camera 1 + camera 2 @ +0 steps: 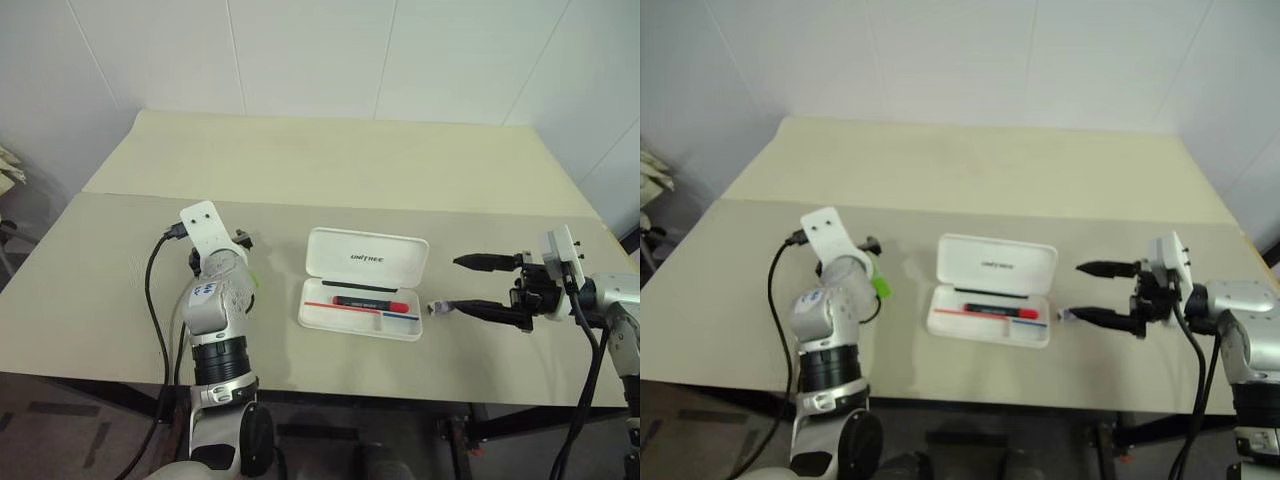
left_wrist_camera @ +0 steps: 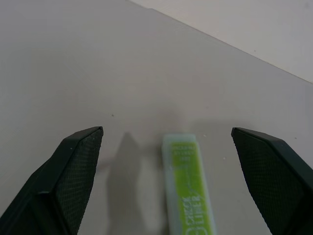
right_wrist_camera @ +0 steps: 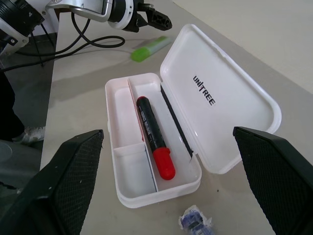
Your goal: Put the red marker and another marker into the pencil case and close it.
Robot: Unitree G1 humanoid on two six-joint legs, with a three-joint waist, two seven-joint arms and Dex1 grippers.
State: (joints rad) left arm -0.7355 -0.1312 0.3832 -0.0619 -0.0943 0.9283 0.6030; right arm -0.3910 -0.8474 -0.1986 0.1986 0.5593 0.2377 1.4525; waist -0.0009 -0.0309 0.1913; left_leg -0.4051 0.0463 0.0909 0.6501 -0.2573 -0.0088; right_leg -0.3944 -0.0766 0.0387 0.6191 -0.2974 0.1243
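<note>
Both grippers stand spread wide. Left gripper (image 2: 166, 183) straddles the green marker (image 2: 188, 188) left of the pencil case (image 1: 365, 280). Right gripper (image 1: 462, 285) points level at the case.

A beige tabletop (image 1: 330, 160) is stretching back toward a white panelled wall (image 1: 320, 50), a seam running across it. A small crumpled scrap (image 3: 195, 221), white with bluish-purple print, is lying on the tabletop just beside the near right corner of the open box.
</note>
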